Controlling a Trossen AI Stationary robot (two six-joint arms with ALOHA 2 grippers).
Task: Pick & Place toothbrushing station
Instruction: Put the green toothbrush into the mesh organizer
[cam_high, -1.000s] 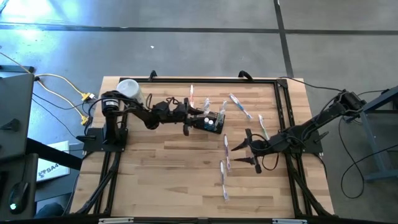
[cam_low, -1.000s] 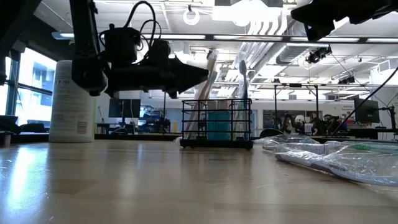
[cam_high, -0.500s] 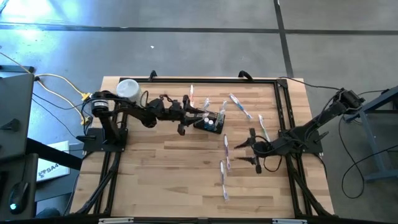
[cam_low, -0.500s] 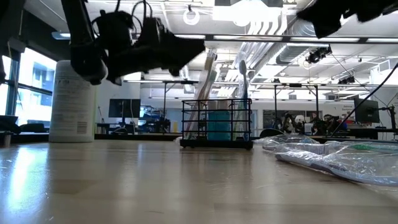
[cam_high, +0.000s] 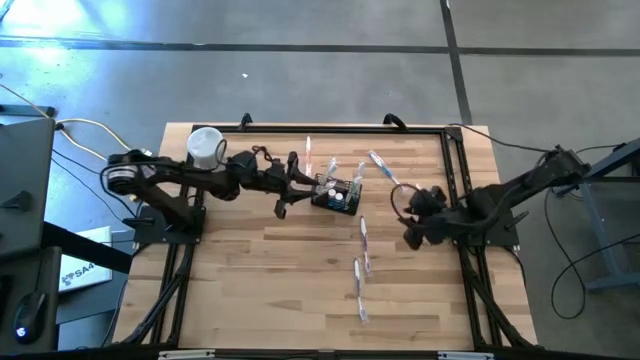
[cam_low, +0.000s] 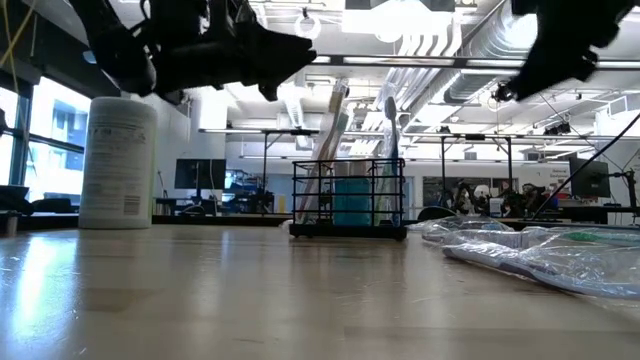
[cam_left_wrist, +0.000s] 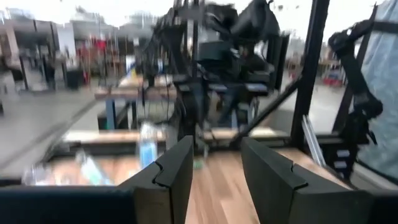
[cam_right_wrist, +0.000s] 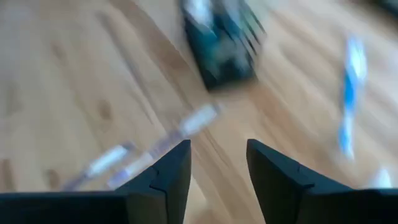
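Observation:
The toothbrushing station (cam_high: 336, 193), a small black wire-mesh caddy, stands by its base on the wooden table. The low view shows the caddy (cam_low: 348, 198) holding a teal cup and upright pale toothbrushes. My left gripper (cam_high: 296, 186) hovers just left of the caddy, above its height, pointing roughly level. It is open, with nothing between its fingers in the left wrist view (cam_left_wrist: 216, 146). My right gripper (cam_high: 412, 226) hangs over the table's right part, tipped downward and open. The right wrist view shows only bare table between its fingers (cam_right_wrist: 217, 149), with the caddy (cam_right_wrist: 221, 43) farther off.
Several wrapped toothbrushes lie loose on the table, two of them (cam_high: 365, 235) (cam_high: 386, 170) between the caddy and my right gripper. A white cylindrical container (cam_high: 205, 145) stands at the far left corner. A black frame rail (cam_high: 340, 130) runs along the far edge.
My left gripper has risen and drawn back toward the table's left edge, away from the caddy, which stays where it was. My right gripper has rolled and tipped so that it points down at the table.

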